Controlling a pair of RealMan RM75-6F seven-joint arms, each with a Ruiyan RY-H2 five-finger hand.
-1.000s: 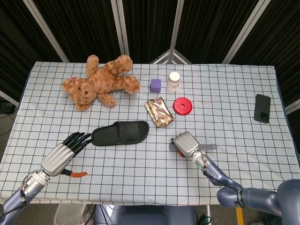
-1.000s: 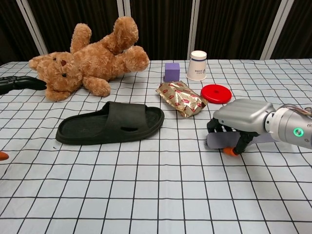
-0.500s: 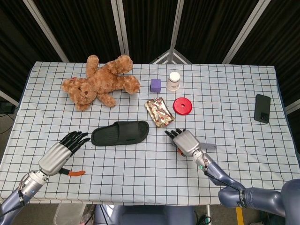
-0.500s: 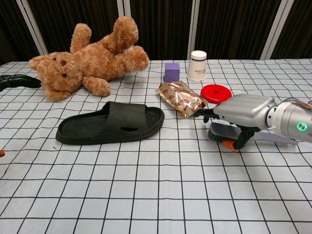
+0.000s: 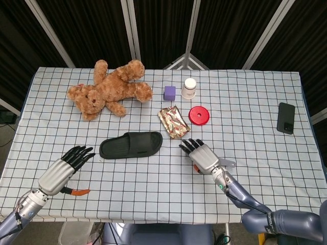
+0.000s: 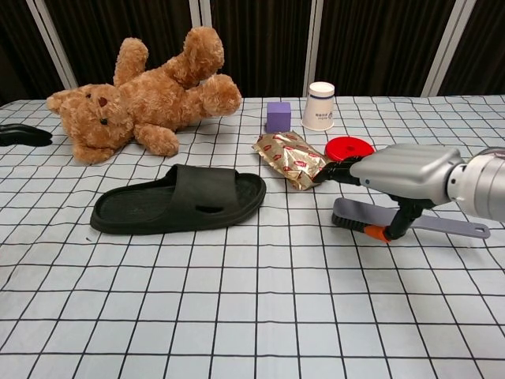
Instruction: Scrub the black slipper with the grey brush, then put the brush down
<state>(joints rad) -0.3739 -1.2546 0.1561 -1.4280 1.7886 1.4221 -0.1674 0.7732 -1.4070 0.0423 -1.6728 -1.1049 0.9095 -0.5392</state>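
Observation:
The black slipper (image 5: 131, 144) lies flat left of the table's middle, also seen in the chest view (image 6: 180, 200). The grey brush (image 6: 357, 212) lies on the cloth to its right, bristles down, its handle (image 5: 228, 164) pointing right. My right hand (image 6: 404, 169) hovers just above the brush with fingers stretched out toward the slipper and its thumb hanging in front of the brush; it holds nothing. In the head view the right hand (image 5: 202, 156) covers most of the brush. My left hand (image 5: 64, 169) is open, fingers spread, a short way left of the slipper's heel.
A brown teddy bear (image 5: 110, 89) lies at the back left. A purple cube (image 5: 169, 92), paper cup (image 5: 189, 88), foil snack packet (image 5: 174, 121) and red disc (image 5: 199, 115) sit behind the brush. A black phone (image 5: 286, 118) lies far right.
My right hand uncurled off the brush and rose, leaving the brush lying on the cloth. My left hand drew back from the slipper toward the near left edge.

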